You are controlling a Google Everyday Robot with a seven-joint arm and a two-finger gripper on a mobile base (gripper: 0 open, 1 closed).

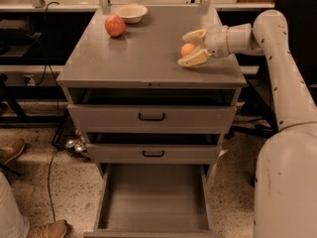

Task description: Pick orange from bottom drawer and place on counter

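Note:
The small orange (187,49) sits on the grey counter (143,53) near its right edge. My gripper (183,49) reaches in from the right, low over the counter. Its two pale fingers are spread, one behind the orange and one in front of it, with a gap on the back finger's side, so the gripper is open around the fruit. The bottom drawer (153,197) is pulled fully out below, and its flat grey floor is bare.
A reddish apple-like fruit (114,26) and a small bowl (131,12) stand at the counter's back left. The two upper drawers are slightly ajar. A person's shoes (47,229) and a cable lie on the floor at left. My white arm fills the right side.

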